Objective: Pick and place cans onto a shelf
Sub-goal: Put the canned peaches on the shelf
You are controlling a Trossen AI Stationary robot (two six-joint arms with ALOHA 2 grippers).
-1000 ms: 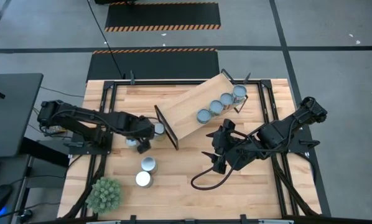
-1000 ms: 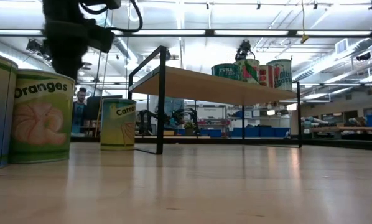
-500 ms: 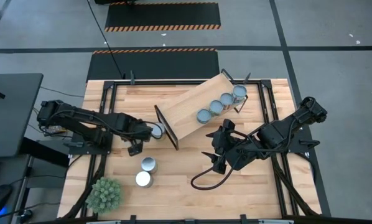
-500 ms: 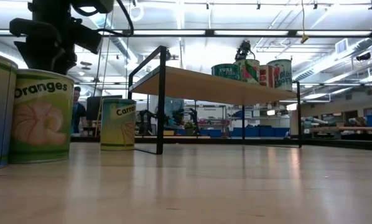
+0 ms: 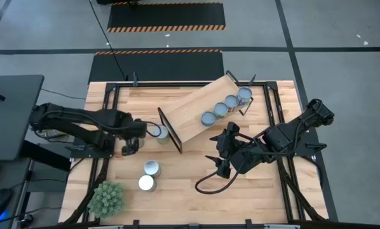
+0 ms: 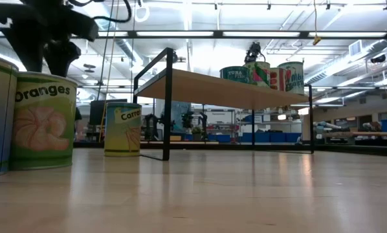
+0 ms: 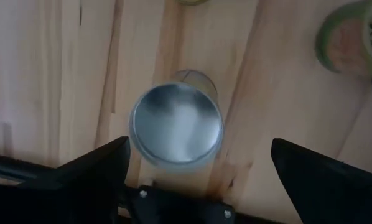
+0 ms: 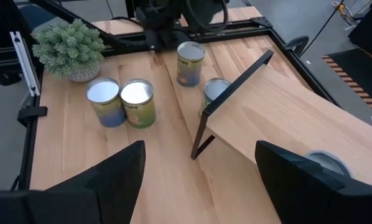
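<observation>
Left gripper (image 5: 128, 145) is hovering over the left side of the table with its dark fingers (image 7: 89, 177) spread wide and nothing between them, looking straight down on a silver-topped metal can (image 7: 176, 124) standing upright on the pale wood tabletop (image 5: 177, 178). To do this grab well, I'd say it needs to centre on that round top and drop straight, so both fingers clear the rim before closing. Just right of it, another silver-topped can (image 5: 156, 131) is sitting near the black end frame of the long light-wood shelf (image 5: 196, 105), where four cans (image 5: 226, 107) are already lining up. Right gripper (image 5: 214, 166), fingers also apart, is waiting mid-table.
</observation>
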